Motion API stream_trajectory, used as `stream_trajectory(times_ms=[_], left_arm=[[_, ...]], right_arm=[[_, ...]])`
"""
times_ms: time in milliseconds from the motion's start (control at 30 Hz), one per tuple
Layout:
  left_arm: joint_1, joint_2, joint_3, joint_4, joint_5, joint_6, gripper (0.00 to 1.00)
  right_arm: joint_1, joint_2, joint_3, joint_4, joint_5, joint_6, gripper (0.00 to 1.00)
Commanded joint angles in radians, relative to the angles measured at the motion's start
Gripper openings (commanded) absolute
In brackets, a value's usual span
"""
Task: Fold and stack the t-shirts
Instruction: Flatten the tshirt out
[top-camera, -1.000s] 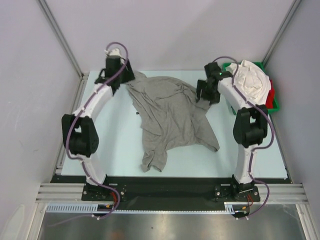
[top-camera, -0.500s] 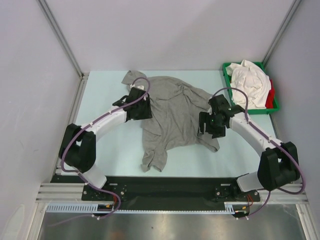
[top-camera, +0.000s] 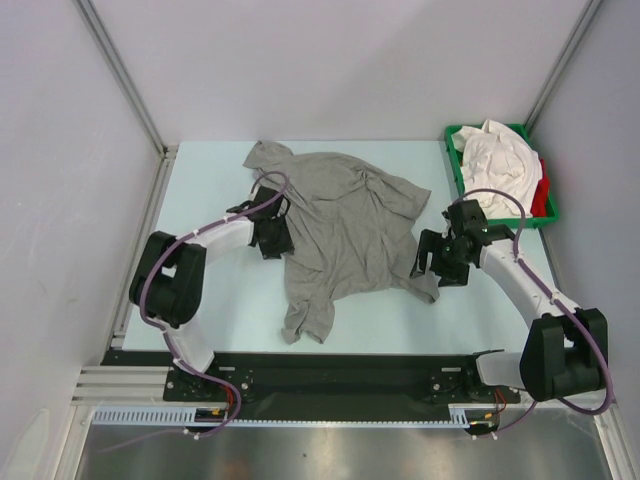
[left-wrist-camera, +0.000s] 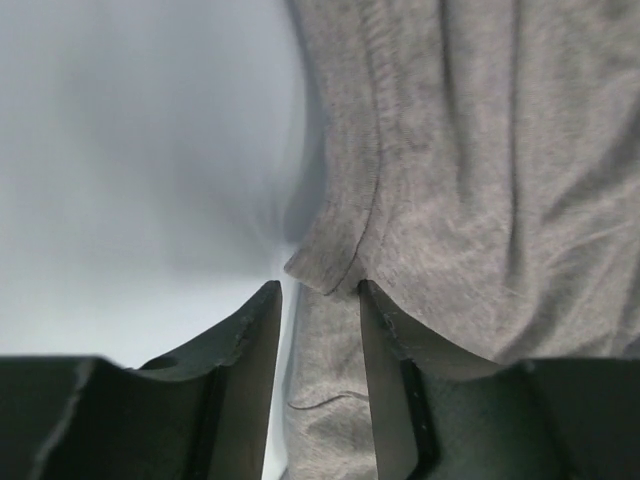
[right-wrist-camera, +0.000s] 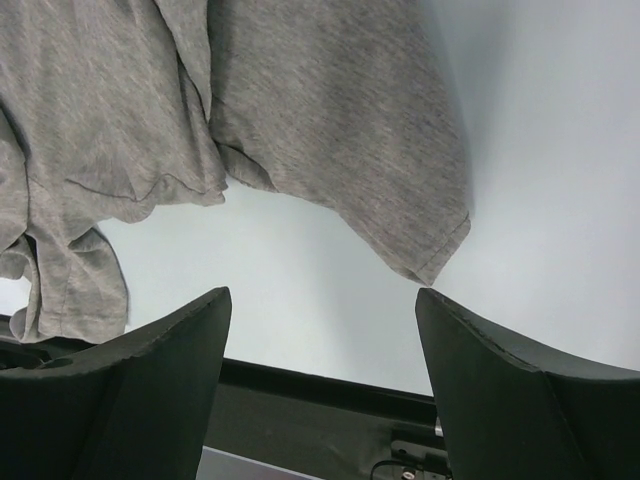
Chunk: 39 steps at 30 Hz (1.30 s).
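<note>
A heather grey t-shirt (top-camera: 345, 220) lies crumpled and unfolded across the middle of the table. My left gripper (top-camera: 274, 240) is low at its left edge. In the left wrist view the gripper (left-wrist-camera: 318, 290) is open to a narrow gap, with the shirt's hem (left-wrist-camera: 330, 400) lying loose between the fingers. My right gripper (top-camera: 431, 268) hovers by the shirt's lower right corner. In the right wrist view the gripper (right-wrist-camera: 322, 300) is wide open and empty, and the shirt's corner (right-wrist-camera: 425, 255) lies just beyond its right fingertip. White t-shirts (top-camera: 500, 160) and a red one (top-camera: 543, 190) are piled in the tray.
The green plastic tray (top-camera: 452, 150) stands at the far right corner of the table. Grey walls and metal posts close in the far side and both flanks. A black rail (right-wrist-camera: 330, 395) runs along the near table edge.
Both arms came from the far end of the table toward the near side. The left gripper settled on the shirt's left edge and narrowed. The right one swung out to the lower right corner.
</note>
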Motion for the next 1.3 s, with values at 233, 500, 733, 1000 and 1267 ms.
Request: stream_trajectory(times_ms=[233,500,733,1000,1267], left_arm=[[0.03,0.037,-0.027,0.076,0.035,-0.039,0.41],[0.042,0.045,-0.016,0.093,0.014,-0.003,0.17],[0.042,-0.081,-0.013,0.042,-0.086,0.055,0.1],[0.042,-0.231,0.031,-0.059,-0.203,0.127,0.0],[0.218,-0.426,-0.001,-0.165,-0.327,0.195,0.0]], right_arm=[[-0.007,0.013,-0.024,0.046,-0.049,-0.028,0.81],[-0.007,0.039,-0.048,0.063,-0.049,-0.016,0.81],[-0.015,0.115,-0.038,0.069,0.023,0.027,0.82],[-0.013,0.22,-0.001,0.092,0.058,0.02,0.79],[-0.013,0.272,0.032,0.088,0.116,-0.011,0.7]])
